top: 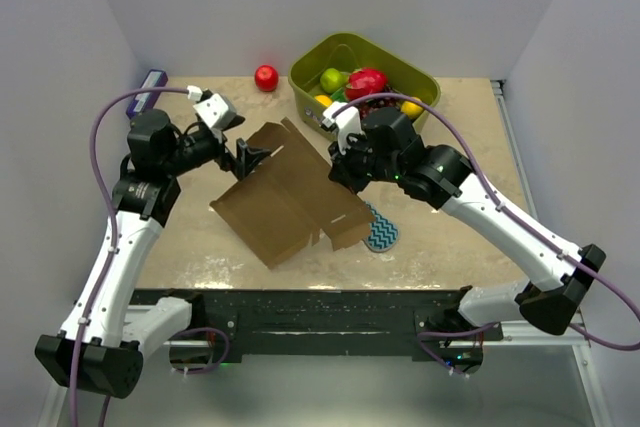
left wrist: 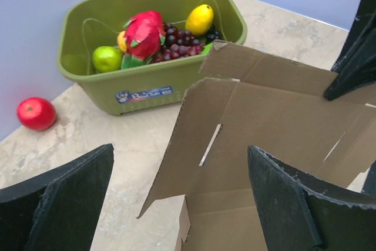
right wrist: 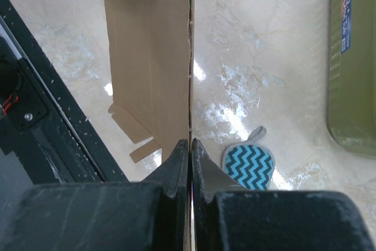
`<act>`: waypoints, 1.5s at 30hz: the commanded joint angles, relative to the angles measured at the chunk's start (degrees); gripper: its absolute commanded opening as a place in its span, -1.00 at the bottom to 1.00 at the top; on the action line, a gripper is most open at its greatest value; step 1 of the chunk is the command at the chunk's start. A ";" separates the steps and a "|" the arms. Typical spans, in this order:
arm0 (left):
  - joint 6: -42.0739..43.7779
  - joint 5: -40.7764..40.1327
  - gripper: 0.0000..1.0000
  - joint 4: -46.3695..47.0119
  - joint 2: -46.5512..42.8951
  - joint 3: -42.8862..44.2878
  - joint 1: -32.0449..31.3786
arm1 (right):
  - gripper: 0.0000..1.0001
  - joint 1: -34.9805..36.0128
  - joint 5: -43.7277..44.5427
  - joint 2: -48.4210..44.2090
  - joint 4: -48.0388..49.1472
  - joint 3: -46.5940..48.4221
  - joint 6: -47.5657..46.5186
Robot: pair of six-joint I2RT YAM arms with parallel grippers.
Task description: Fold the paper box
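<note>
Pale marbled surface (top: pixel 470 117), from above, carries the paper box (top: pixel 285 202), propped up between left pincer (top: pixel 245 159) and right pincer (top: pixel 335 169). Left wrist: that pincer gapes wide, the raised panel just ahead, untouched, so it should close squarely beside a crease. Right wrist: jaws pinch the panel's edge; best hold steady.

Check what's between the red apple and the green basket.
Nothing. Only bare tabletop separates the red apple from the green basket; the left wrist view shows it best, and the top external view agrees.
</note>
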 commanded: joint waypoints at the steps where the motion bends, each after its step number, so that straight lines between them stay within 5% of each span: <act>1: 0.38 5.45 1.00 2.30 0.53 -1.50 0.11 | -1.00 -0.02 -1.31 -1.69 -2.99 2.26 -1.99; 10: -1.29 7.12 0.99 4.15 3.43 -2.65 -0.24 | -1.00 -0.02 -5.27 -0.55 -4.31 3.40 -3.22; 13: -1.29 6.95 0.84 4.15 4.05 -2.82 -0.85 | -1.00 -0.11 -5.88 -0.38 -4.31 3.23 -3.39; 19: -2.17 7.39 0.22 6.00 4.14 -3.88 -1.91 | -1.00 -0.02 -5.54 0.68 -4.75 2.97 -3.75; 28: -1.37 2.73 -0.46 7.05 2.20 -6.07 -3.75 | -1.00 -0.02 -2.64 1.47 -4.31 3.40 -3.40; 37: -1.20 -0.35 -1.00 8.01 1.06 -7.74 -4.98 | -1.00 -0.02 3.34 1.21 0.07 1.91 -0.59; 41: -3.21 -3.76 -1.00 10.64 0.10 -10.11 -5.42 | -1.00 -0.02 5.44 0.51 4.99 -0.54 3.71; 43: -4.44 -7.98 -1.00 11.44 -0.34 -10.91 -5.42 | -0.82 -0.11 8.43 -0.11 7.89 -2.13 5.39; 45: -6.47 -12.62 -1.00 12.15 -0.52 -11.87 -5.42 | -0.38 -0.81 9.49 -0.72 11.57 -4.32 6.80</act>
